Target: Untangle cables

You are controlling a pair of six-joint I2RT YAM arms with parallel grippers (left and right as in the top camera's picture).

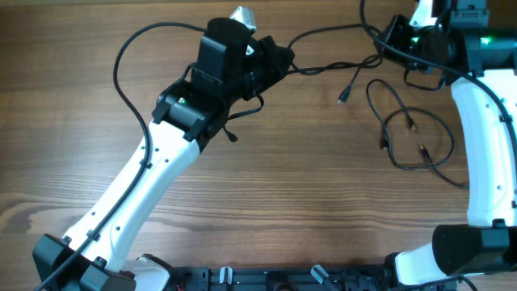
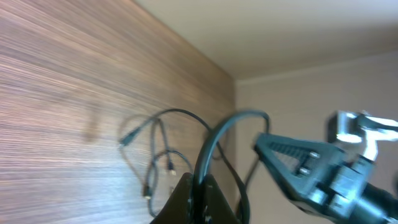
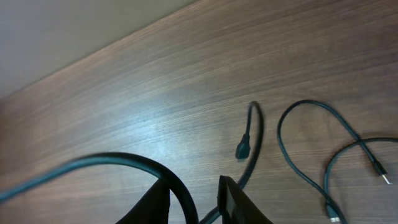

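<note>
My left gripper [image 1: 279, 58] is at the far middle of the table. In the left wrist view its fingers [image 2: 199, 198] are shut on a thin black cable [image 2: 214, 134] that arches up from them. In the overhead view this cable [image 1: 331, 66] runs right toward my right gripper [image 1: 397, 39], with a loose plug end [image 1: 343, 97] hanging off it. In the right wrist view the fingers [image 3: 194, 199] are apart, and a black cable [image 3: 124, 160] curves between them against the left finger. More cables lie in loose loops [image 1: 416, 137] on the table, also seen in the right wrist view [image 3: 311, 155].
The wooden table [image 1: 283, 194] ends at its far edge just behind both grippers. The white right arm [image 1: 485, 145] stands along the right side next to the loops. A thicker black wire [image 1: 121, 65] arcs from the left arm.
</note>
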